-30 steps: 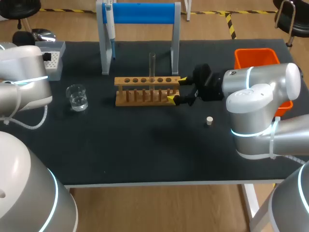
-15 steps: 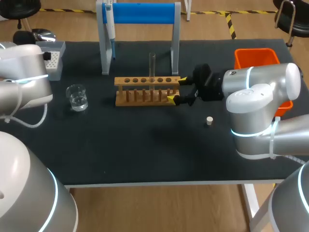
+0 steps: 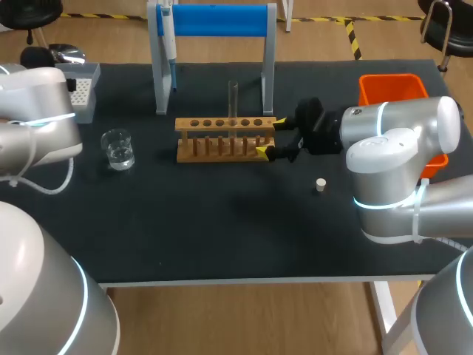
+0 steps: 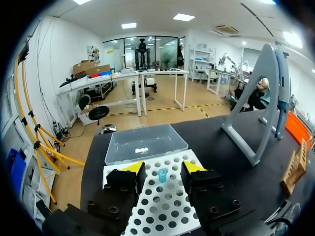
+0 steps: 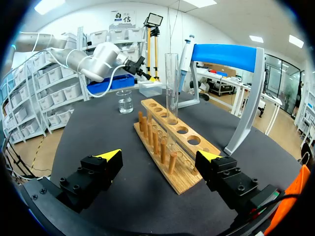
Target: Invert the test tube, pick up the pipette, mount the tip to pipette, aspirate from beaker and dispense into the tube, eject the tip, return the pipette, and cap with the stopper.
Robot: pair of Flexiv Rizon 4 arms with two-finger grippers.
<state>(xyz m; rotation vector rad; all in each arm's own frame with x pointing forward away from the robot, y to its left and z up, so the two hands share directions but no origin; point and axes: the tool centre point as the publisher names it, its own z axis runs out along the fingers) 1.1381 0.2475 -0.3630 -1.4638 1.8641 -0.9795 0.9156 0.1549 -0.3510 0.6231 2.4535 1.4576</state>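
Observation:
A clear test tube [image 3: 233,102] stands upright in the wooden rack [image 3: 222,138]. My right gripper [image 3: 269,137] is open at the rack's right end; in its wrist view the wide-apart fingers flank the rack [image 5: 172,147] and the tube [image 5: 171,88] rises ahead. The pipette [image 3: 168,37] hangs on the blue stand [image 3: 214,21]. My left gripper [image 4: 162,169] is open over the white tip box [image 4: 162,206], with a single blue tip [image 4: 162,174] between its fingers, untouched. The beaker [image 3: 118,148] with clear liquid stands left of the rack. A small stopper [image 3: 320,185] lies on the mat.
An orange bin [image 3: 392,89] stands at the back right, partly behind my right arm. The tip box [image 3: 80,95] sits at the back left corner with its clear lid [image 4: 145,143] beside it. Black mat covers the table front.
My left arm has shifted slightly over the tip box. The right arm, rack, tube, beaker and stopper have stayed where they were.

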